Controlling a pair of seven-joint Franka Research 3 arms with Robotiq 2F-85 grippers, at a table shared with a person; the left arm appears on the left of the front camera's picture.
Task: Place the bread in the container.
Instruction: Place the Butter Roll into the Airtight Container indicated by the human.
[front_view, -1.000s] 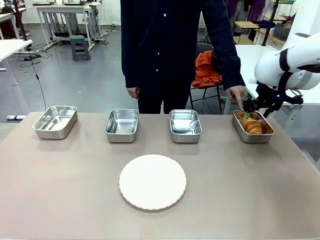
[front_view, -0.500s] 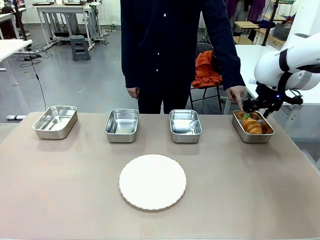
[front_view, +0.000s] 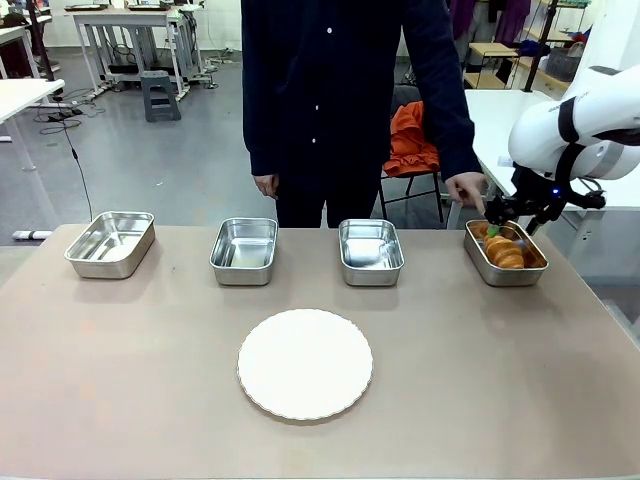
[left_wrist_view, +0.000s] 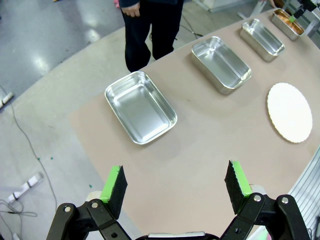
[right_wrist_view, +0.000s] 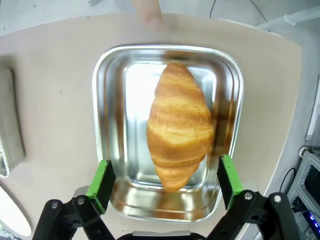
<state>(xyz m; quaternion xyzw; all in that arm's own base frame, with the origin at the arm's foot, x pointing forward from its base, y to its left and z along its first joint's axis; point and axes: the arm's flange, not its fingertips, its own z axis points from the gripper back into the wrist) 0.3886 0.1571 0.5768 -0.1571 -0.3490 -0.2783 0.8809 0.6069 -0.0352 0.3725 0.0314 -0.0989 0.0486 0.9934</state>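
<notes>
The person's hand (front_view: 467, 188) is close to the container's far edge, its finger still pointing down.

- 4 stainless-steel trays in 1 row along the far side of the table: tray 1 (front_view: 110, 243), tray 2 (front_view: 244, 250), tray 3 (front_view: 370, 251), and the container (front_view: 476, 255) at the robot's right end.
- 1 bread (front_view: 506, 252), a croissant, lying inside the container.
- 3 trays without contents.
- 1 round white plate (front_view: 305, 363).
- 2 grippers: left gripper (left_wrist_view: 175, 185), right gripper (right_wrist_view: 163, 181).
- 1 person (front_view: 340, 100).
</notes>
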